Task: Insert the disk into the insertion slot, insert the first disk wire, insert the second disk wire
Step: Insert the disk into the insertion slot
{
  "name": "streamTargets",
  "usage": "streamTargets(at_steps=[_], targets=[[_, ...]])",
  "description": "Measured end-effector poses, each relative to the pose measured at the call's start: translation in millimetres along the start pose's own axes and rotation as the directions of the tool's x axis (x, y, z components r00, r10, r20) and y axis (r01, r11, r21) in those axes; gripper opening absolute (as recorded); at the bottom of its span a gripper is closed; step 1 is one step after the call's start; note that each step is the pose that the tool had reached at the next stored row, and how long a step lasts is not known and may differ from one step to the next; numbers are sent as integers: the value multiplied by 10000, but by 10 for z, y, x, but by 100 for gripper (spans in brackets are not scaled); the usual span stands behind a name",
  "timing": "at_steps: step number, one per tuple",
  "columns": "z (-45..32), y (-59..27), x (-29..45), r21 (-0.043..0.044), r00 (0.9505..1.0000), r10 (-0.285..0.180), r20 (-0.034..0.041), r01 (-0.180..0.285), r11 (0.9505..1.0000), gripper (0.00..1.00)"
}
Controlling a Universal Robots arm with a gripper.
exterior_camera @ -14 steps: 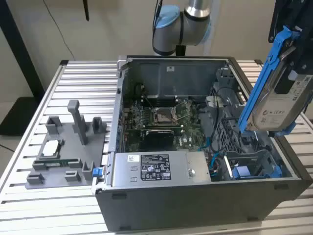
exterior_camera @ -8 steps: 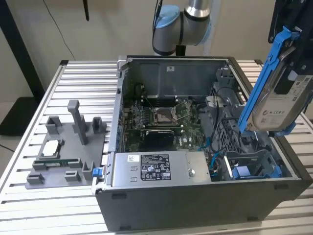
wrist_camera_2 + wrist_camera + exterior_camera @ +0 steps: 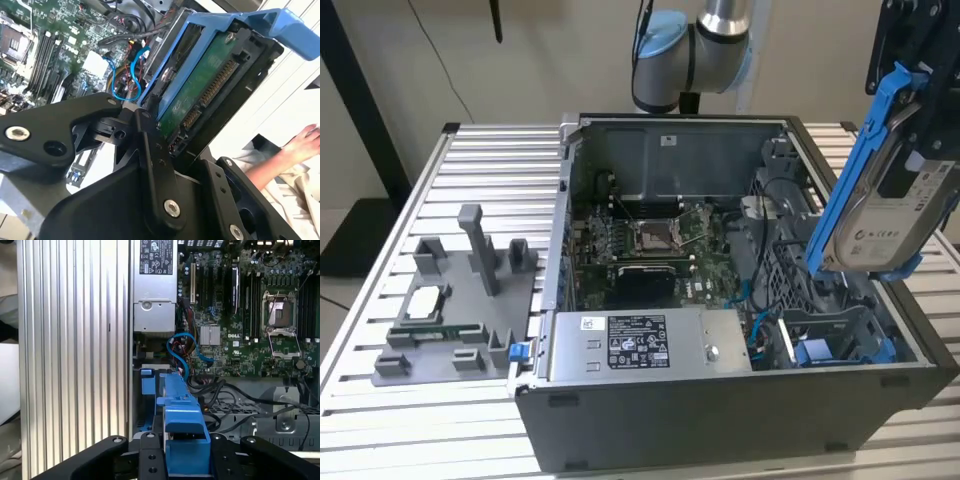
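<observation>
In the exterior view, the slot [image 3: 835, 325] lies by the case's [image 3: 670, 150] edge at the exterior view's right. The disk [image 3: 885, 215] hangs tilted above it. The second wrist view adds the disk's green underside and a person's hand [image 3: 306, 140]. The gripper [image 3: 186, 455] is pinching the disk's blue frame.

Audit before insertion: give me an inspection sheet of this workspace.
Surface: slatted metal table carrying an open computer case.
Job's things: disk in its blue carrier, tilted, in the air above the insertion slot; not inserted.
Clutter: grey fixture tray at the exterior view's left, holding a processor chip and a memory stick.
Grippers: gripper shut on the disk.
Cables: blue cables inside the case; none on the disk's connector.
Surroundings: a person's hand in the second wrist view.
</observation>
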State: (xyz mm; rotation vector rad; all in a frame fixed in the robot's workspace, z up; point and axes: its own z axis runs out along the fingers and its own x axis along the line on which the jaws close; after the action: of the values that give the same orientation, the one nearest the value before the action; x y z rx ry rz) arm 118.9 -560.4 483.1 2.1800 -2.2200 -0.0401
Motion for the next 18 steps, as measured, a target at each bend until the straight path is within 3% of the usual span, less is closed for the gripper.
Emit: streamTargets(at_steps=[7,18], targets=[[49,-2,0,0,10000,0,-2,0,10000,0],[199,-8,56,0,10000,0,0,0,10000,0]])
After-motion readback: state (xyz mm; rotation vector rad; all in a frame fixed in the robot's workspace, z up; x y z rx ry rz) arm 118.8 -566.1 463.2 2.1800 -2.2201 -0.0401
